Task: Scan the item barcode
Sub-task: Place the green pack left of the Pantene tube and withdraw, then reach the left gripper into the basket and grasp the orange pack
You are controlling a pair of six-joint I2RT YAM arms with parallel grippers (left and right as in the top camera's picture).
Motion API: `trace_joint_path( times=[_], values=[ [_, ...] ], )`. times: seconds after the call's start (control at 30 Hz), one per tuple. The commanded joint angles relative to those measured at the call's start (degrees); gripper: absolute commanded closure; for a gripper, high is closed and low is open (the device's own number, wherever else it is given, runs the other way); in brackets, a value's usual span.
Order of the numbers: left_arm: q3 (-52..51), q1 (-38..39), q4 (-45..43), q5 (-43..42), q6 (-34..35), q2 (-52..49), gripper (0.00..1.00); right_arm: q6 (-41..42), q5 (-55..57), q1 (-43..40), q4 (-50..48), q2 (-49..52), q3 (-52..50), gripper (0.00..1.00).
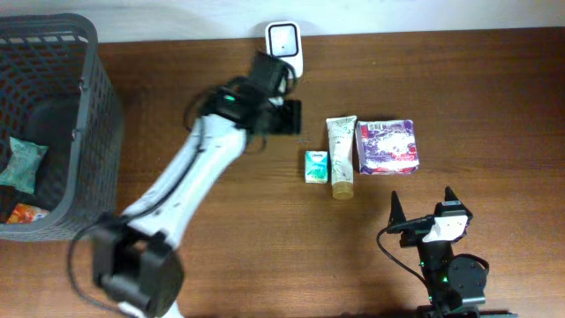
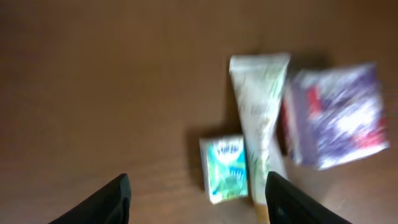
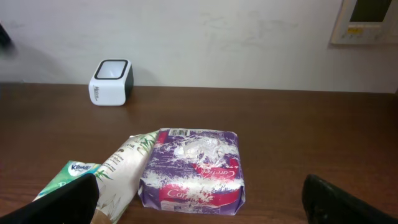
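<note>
Brown wood-grain surface (image 1: pixel 177 79), white wall (image 3: pixel 217 37) behind. Scanner (image 1: pixel 284 40) is a white box with a dark window on top, at the back edge, centre.

Three items in a row mid-surface, right of centre:
- Tissue pack (image 1: pixel 316 166): small flat rectangle, soft film, green/white.
- Tube (image 1: pixel 341 155): cream plastic, long axis back-to-front. Crimped end toward the wall, cap toward the robot.
- Purple pack (image 1: pixel 387 146): glossy crinkled film, squarish pillow shape. Looks like a barcode strip on its far edge in the right wrist view.

Tissue pack is just beside the tube's left, purple pack just beside its right. Can't tell if they touch.

Left claw (image 2: pixel 199 198): fingers spread, nothing between them. Overhead puts it between the scanner and the row, so the items lie to its right and toward the robot. Wrist view is blurred; the tissue pack sits just ahead between the fingertips.

Right claw (image 1: pixel 423 205): wide open, empty, near the front edge, facing the purple pack.

Judgement: left arm is nearer the tissue pack and tube, right arm nearer the purple pack. Nothing is held, so a pick comes first. Grab the tube across its short axis. The film packs will likely deform and slip.

Far left: dark mesh basket (image 1: pixel 97 124) with a teal packet (image 1: pixel 22 163) inside.
</note>
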State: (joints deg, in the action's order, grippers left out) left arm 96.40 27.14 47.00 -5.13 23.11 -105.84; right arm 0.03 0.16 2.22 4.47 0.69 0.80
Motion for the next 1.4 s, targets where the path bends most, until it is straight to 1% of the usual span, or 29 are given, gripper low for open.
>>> trace_joint_path(
  times=[0.0, 0.03, 0.07, 0.1, 0.13, 0.23, 0.33, 0.47, 0.57, 0.67, 0.73, 0.93, 1.1, 1.2, 1.3, 1.37],
  values=[
    [4.17, -6.05, 0.63, 0.50, -6.56, 13.62, 0.24, -0.04, 0.33, -0.37, 0.20, -0.33, -0.48, 0.01],
    [4.17, -8.57, 0.66, 0.70, -6.62, 17.29, 0.18, -0.02, 0.33, -0.37, 0.20, -0.33, -0.48, 0.01],
    [4.17, -10.56, 0.66, 0.76, -6.78, 19.82, 0.05, -0.04, 0.33, -0.37, 0.20, -0.33, -0.48, 0.01],
    [4.17, -12.41, 0.66, 1.14, -6.75, 21.88, 0.01, -0.04, 0.33, -0.37, 0.20, -0.33, -0.48, 0.01],
    [4.17, -14.01, 0.66, 1.66, -6.75, 23.61, 0.01, -0.04, 0.33, -0.37, 0.20, -0.33, -0.48, 0.01],
    [4.17, -22.38, 0.70, 6.91, -6.75, 30.71, 0.01, -0.02, 0.33, -0.37, 0.22, -0.33, -0.48, 0.01],
    [4.17, -27.10, 0.57, 11.19, -6.75, 34.27, 0.01, -0.04, 0.33, -0.37, 0.20, -0.33, -0.48, 0.01],
    [4.15, -31.47, 0.66, 15.63, -6.75, 35.08, 0.01, -0.02, 0.33, -0.37, 0.20, -0.33, -0.48, 0.01],
    [4.15, -33.55, 0.68, 20.33, -6.75, 33.94, 0.01, -0.02, 0.33, -0.37, 0.22, -0.33, -0.48, 0.01],
    [4.15, -36.54, 0.66, 27.58, -6.75, 31.01, 0.01, -0.04, 0.33, -0.37, 0.20, -0.33, -0.48, 0.01],
    [4.15, -39.39, 0.15, 29.16, -6.75, 28.37, 0.01, -0.04, 0.33, -0.37, 0.20, -0.33, -0.48, 0.01],
    [4.15, -50.21, 0.17, 28.92, -6.71, 18.73, 0.01, -0.04, 0.33, -0.37, 0.20, -0.33, -0.48, 0.01],
    [4.15, -56.81, 0.28, 28.65, -6.75, 15.78, 0.01, -0.02, 0.33, -0.37, 0.22, -0.33, -0.48, 0.01],
    [4.04, -59.14, 1.99, 26.23, -7.02, 12.61, 0.01, -0.02, 0.33, -0.37, 0.20, -0.33, -0.48, 0.01],
    [4.04, -59.45, 1.99, 22.12, -10.99, 9.18, 0.00, -0.04, 0.33, -0.37, 0.20, -0.33, -0.48, 0.01],
    [4.02, -59.45, 2.93, 21.38, -15.39, 6.01, 0.05, -0.02, 0.33, -0.37, 0.22, -0.33, -0.48, 0.01]
  ],
)
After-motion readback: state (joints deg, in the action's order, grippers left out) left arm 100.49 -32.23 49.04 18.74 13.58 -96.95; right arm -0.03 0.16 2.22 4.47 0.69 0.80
